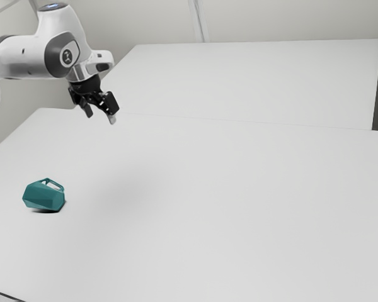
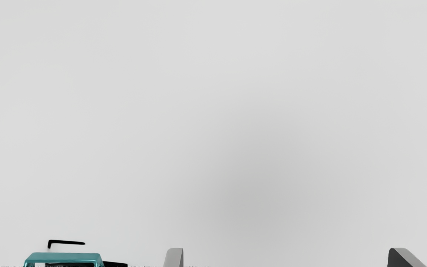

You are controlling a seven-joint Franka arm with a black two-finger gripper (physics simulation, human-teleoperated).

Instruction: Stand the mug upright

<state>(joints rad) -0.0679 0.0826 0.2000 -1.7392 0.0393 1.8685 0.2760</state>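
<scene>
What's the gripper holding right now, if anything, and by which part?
Nothing: the gripper is open above the table, and the mug lies on its side.

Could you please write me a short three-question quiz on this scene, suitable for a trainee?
1. Fill in the blank: the teal mug is lying on its ____ on the table.
2. True or false: the gripper hangs above the table, clear of the mug.
3. Which describes the gripper?
(a) shut on the mug's handle
(b) open, with nothing held
(c) shut, with its fingertips touching

Key: 1. side; 2. true; 3. b
</scene>
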